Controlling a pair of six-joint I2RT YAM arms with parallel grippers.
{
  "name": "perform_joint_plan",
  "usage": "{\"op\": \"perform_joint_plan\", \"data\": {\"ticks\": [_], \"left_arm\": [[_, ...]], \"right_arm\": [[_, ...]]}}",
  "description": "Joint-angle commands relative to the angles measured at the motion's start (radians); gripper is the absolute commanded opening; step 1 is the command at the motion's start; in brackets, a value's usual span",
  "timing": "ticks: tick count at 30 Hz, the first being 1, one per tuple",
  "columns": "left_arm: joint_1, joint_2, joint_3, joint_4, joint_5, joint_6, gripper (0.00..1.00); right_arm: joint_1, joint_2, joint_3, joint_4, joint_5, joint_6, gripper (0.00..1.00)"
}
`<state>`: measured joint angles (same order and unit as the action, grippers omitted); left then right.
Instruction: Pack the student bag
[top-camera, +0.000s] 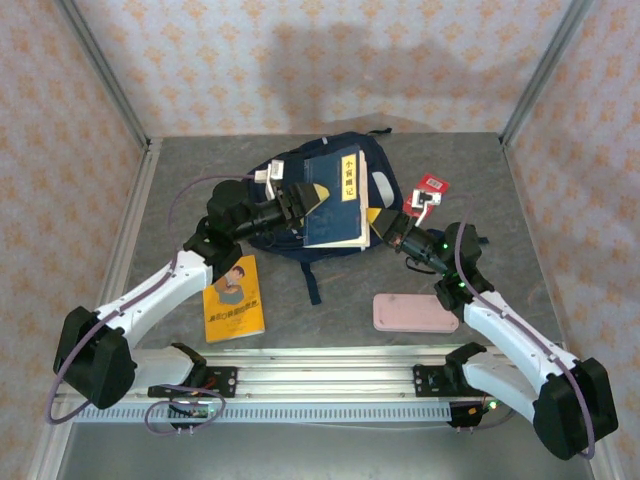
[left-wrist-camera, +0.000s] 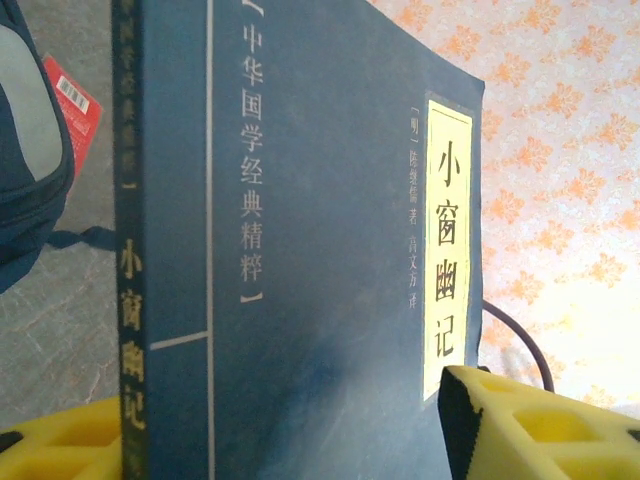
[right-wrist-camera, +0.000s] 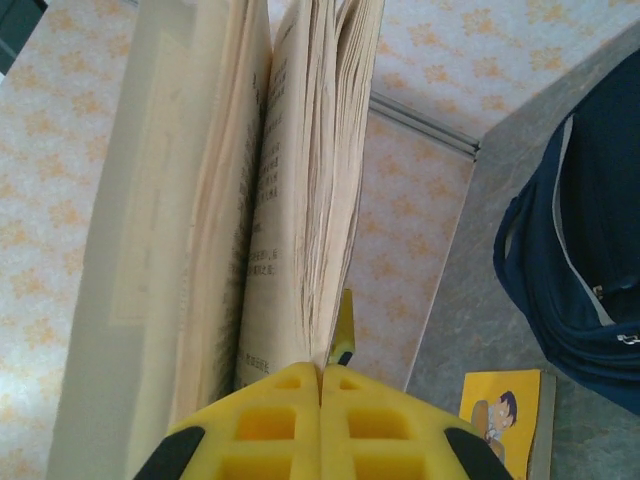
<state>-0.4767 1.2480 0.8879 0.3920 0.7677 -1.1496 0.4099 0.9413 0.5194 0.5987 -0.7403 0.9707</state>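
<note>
Student bag (top-camera: 290, 247) lies flat on the grey table (top-camera: 190, 170) in the upper middle of the top view, and the packing looks to be at an early stage. A blue book (top-camera: 335, 200) with a yellow title strip is held over the bag between the 2 arms and is not yet inside.

The left gripper (top-camera: 305, 197) meets the book's left edge. In its wrist view, 1 yellow pad (left-wrist-camera: 540, 425) overlaps the cover at lower right and the other sits by the spine at lower left, so the jaws look still open around the book's thickness. The right gripper (top-camera: 378, 220) is at the book's right edge, a little below the middle. Its pads (right-wrist-camera: 265, 425) are pressed almost together at the edge of the fanned pages, apparently pinching a few leaves.

Whether the bag's mouth is open under the book, I cannot tell.

Unpacked items: a yellow book (top-camera: 233, 298) at lower left of the bag, a pink case (top-camera: 415, 312) at lower right, and a small red packet (top-camera: 432, 188) just beside the bag's right edge. By my judgement, 1 item is in hand and at least 2 more are left.
</note>
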Motion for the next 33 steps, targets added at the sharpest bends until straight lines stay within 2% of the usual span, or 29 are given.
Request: {"op": "perform_joint_plan", "data": {"ticks": [1, 3, 7, 9, 12, 15, 16, 18, 20, 25, 28, 33], "left_arm": [[0.010, -0.032, -0.017, 0.032, -0.002, 0.019, 0.54], [0.009, -0.028, -0.024, 0.047, -0.002, 0.014, 0.43], [0.004, -0.017, -0.029, 0.059, -0.005, 0.028, 0.10], [0.003, -0.016, -0.030, 0.058, -0.009, 0.039, 0.00], [0.004, -0.037, -0.036, 0.050, -0.026, 0.060, 0.00], [0.003, -0.073, -0.023, -0.006, -0.050, 0.111, 0.00], [0.003, -0.086, -0.018, -0.030, -0.059, 0.130, 0.00], [0.003, -0.107, -0.005, -0.060, -0.069, 0.155, 0.00], [0.004, -0.122, 0.005, -0.075, -0.071, 0.171, 0.00], [0.003, -0.109, 0.027, -0.067, -0.018, 0.184, 0.00], [0.001, -0.104, 0.025, -0.025, 0.015, 0.177, 0.00], [-0.008, -0.107, 0.033, 0.016, 0.061, 0.162, 0.00]], "right_arm": [[0.004, -0.010, 0.025, 0.013, 0.017, -0.028, 0.00], [0.004, -0.003, 0.029, 0.026, 0.006, -0.020, 0.00], [0.006, 0.001, 0.043, 0.025, -0.008, -0.021, 0.00], [0.006, 0.001, 0.054, 0.012, -0.017, -0.025, 0.00], [0.006, -0.008, 0.083, -0.057, -0.031, -0.062, 0.03], [0.005, -0.042, 0.118, -0.190, -0.002, -0.134, 0.39], [0.005, -0.057, 0.137, -0.261, 0.017, -0.180, 0.46], [0.006, -0.095, 0.186, -0.429, 0.102, -0.289, 0.52], [0.004, -0.121, 0.200, -0.472, 0.136, -0.337, 0.64], [0.004, -0.055, 0.259, -0.415, -0.029, -0.316, 0.95], [0.004, -0.018, 0.274, -0.361, -0.064, -0.280, 1.00], [0.004, 0.057, 0.319, -0.328, -0.116, -0.252, 0.99]]}}
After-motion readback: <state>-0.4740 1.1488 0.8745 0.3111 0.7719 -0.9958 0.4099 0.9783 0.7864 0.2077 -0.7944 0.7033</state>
